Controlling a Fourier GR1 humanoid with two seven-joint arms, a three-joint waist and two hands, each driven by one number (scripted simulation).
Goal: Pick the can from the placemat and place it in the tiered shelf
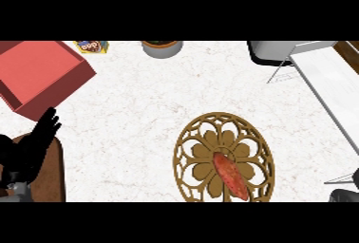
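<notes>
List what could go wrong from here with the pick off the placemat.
1. The red item on the placemat lies flat and looks long and tapered, not can-like, so a grasp may slip.
2. The right robot hand barely shows at the lower right edge; its approach cannot be checked.
3. The tiered shelf is close beside the placemat, so a lift could clip it.

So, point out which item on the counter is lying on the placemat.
The long red item, slantwise on the round brown placemat. The red box, snack bag and grey pot sit off it, at the far edge.
</notes>
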